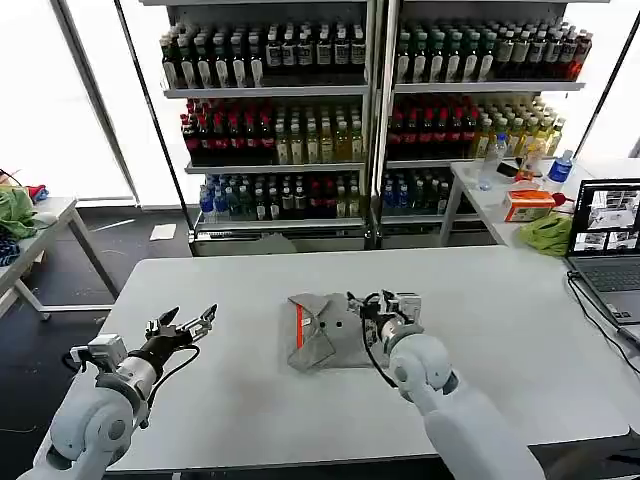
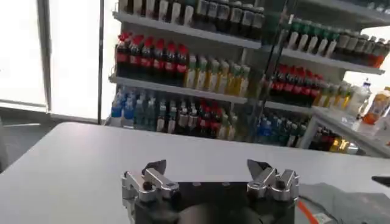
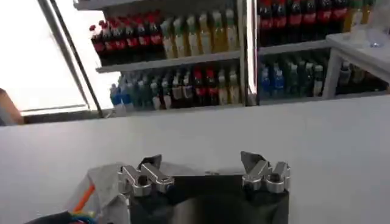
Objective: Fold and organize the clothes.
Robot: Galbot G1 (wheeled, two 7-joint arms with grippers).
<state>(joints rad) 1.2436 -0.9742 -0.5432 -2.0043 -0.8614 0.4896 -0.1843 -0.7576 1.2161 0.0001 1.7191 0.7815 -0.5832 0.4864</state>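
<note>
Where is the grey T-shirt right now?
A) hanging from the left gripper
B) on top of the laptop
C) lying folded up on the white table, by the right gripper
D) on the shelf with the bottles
C. The grey T-shirt lies in a folded bundle on the white table, with the right gripper open over its edge; the left gripper is open, holds nothing and is well off to the side.

L pincer open, nothing betw tips | above white bench | grey shirt near | drink shelves behind
</note>
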